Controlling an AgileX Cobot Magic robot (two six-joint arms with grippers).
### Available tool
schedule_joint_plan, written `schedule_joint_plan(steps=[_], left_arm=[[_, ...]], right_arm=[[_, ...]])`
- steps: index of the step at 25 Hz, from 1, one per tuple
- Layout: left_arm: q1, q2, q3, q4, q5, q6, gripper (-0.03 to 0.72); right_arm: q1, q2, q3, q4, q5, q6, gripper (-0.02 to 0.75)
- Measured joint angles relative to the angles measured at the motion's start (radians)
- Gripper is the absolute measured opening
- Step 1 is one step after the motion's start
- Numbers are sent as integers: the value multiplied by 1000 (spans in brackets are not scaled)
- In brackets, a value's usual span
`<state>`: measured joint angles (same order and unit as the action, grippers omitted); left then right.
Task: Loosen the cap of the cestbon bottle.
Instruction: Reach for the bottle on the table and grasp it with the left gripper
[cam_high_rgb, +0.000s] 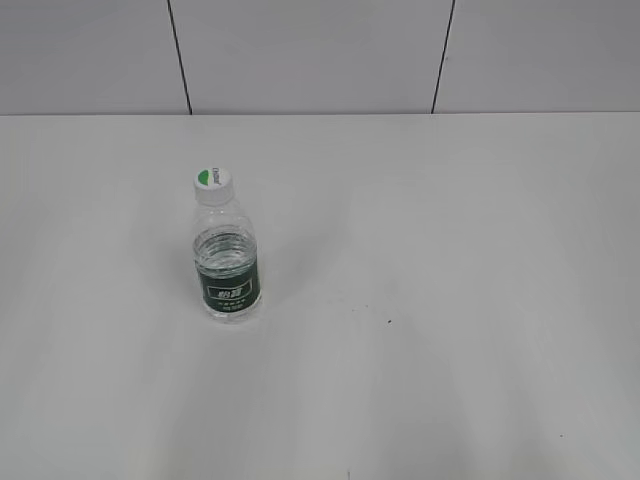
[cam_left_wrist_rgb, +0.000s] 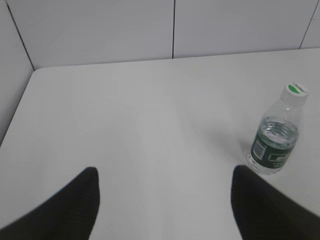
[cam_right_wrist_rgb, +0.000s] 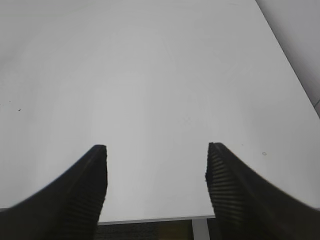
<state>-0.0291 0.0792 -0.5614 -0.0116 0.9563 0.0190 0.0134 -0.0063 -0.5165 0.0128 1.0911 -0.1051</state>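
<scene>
Cestbon bottle (cam_high_rgb: 227, 265) is standing upright left of center in the exterior view, white cap (cam_high_rgb: 213, 183) sitting on top. Left pincer (cam_left_wrist_rgb: 165, 182) is gaping wide, bottle at its right. Right pincer (cam_right_wrist_rgb: 156, 152) is also spread apart over bare tabletop (cam_right_wrist_rgb: 150, 75).

One bottle (cam_high_rgb: 228, 262), one cap (cam_high_rgb: 213, 184), seemingly fitted.

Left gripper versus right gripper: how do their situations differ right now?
The left gripper has the cestbon bottle in its view, standing off to its right with the cap on; the right gripper faces only bare table. Shared: both are open, holding nothing, and touching nothing.
</scene>
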Motion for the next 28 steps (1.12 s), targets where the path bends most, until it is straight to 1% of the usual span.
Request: schedule_joint_plan(steps=[3,6,13,17,23,28], left_arm=[[0,90,-4,-1,-104,45,495],[0,198,-4,-2,-250,95,495],[0,453,-5,-17,-590,134,495],[0,567,38,-17,-805,137,495],[-1,710,128,-32,-1003,140,494],[-1,849,187,-32,-1142,133,463]], right_arm=[[0,0,0,0,-1,0,479],[0,0,0,0,-1,0,479],[0,0,0,0,-1,0,479],[0,0,0,0,-1,0,479],[0,0,0,0,-1,0,479],[0,0,0,0,-1,0,479]])
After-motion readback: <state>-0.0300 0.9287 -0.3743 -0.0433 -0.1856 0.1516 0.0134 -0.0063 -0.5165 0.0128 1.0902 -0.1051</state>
